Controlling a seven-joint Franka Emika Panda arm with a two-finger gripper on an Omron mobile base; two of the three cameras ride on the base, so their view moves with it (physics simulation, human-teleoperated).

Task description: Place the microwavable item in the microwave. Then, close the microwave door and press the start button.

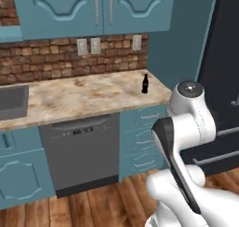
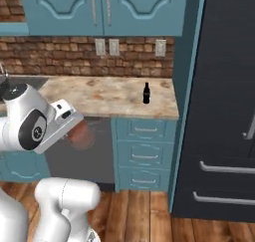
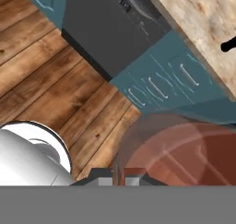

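Here the microwavable item (image 2: 79, 135) shows at centre left of the right base view, a reddish-brown lump at the end of the gripper (image 2: 74, 129), before the grey dishwasher (image 2: 97, 154). In the hand view it looms large at lower right (image 3: 184, 156); whether the fingers clamp it I cannot tell. A black bottle (image 1: 145, 84) stands on the marbled counter (image 1: 84, 97).

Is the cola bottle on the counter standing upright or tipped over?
Upright. The cola bottle stands on its base on the counter, neck pointing straight up in both base views, near the right end.
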